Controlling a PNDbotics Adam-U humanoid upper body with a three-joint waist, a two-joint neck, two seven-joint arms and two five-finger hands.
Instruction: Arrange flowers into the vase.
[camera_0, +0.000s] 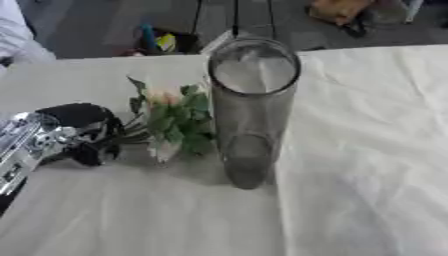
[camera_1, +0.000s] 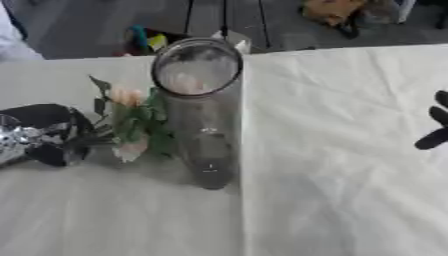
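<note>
While the tall glass vase (camera_0: 252, 115) stands upright and unfilled at the middle of the white-covered table (camera_0: 367, 150), we see the left hand (camera_0: 83, 132) at the left, fingers curled round the stems of a small bunch of flowers (camera_0: 175, 120). Pale blooms and green leaves point right, just beside the vase wall, low against its side. We judge they must rise to clear the rim. At the right edge the right hand (camera_1: 436, 125) shows only dark fingertips; we cannot tell its state.
</note>
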